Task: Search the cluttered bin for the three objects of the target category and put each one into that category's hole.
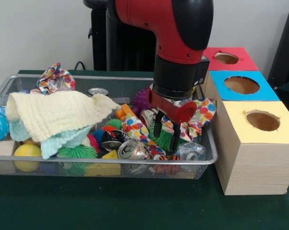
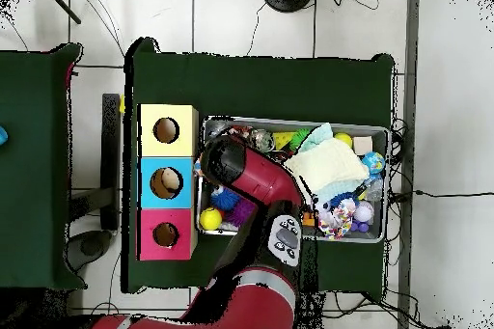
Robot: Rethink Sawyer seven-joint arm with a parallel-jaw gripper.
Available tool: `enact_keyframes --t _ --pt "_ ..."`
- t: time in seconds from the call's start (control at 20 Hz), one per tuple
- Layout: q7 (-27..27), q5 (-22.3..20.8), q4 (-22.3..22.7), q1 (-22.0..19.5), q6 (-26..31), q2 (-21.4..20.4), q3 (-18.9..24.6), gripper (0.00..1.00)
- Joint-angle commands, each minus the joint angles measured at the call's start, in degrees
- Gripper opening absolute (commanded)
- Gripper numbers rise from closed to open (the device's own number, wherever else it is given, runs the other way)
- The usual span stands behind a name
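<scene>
Right of the wire-mesh bin [image 1: 209, 160] stand three wooden hole boxes [image 1: 252, 143]; the tool [image 1: 166, 132] hangs open over crushed cans [image 1: 133, 149].

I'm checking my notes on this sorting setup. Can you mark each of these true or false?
1. The claw is down inside the wire bin. True.
2. The three boxes run red, blue, yellow from far to near in the front view. True: red box, blue box, yellow box.
3. The pale yellow cloth lies inside the blue box. False: it lies in the bin.
4. A crushed can lies on the green table. False: it lies in the bin.
</scene>
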Motion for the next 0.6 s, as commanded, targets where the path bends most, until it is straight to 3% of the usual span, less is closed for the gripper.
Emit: enact_keyframes --t 0.05,0.15,0.3,0.4,0.5,0.6 --pt "11.8 1.4 0.2 -1.4 -8.8 0.8 6.1 1.00" --pt "11.4 0.6 0.4 -2.8 -11.5 1.4 7.7 1.00" --pt "5.7 -2.1 -1.7 -2.9 -6.3 2.3 6.3 1.00" --pt "-1.9 -7.2 -5.5 -4.3 -5.2 4.1 6.3 1.00" --pt "-10.8 -13.9 -9.4 -6.7 -2.8 6.3 9.3 1.00" --pt "-15.1 -20.2 -12.5 -7.1 -4.7 8.6 9.4 1.00"
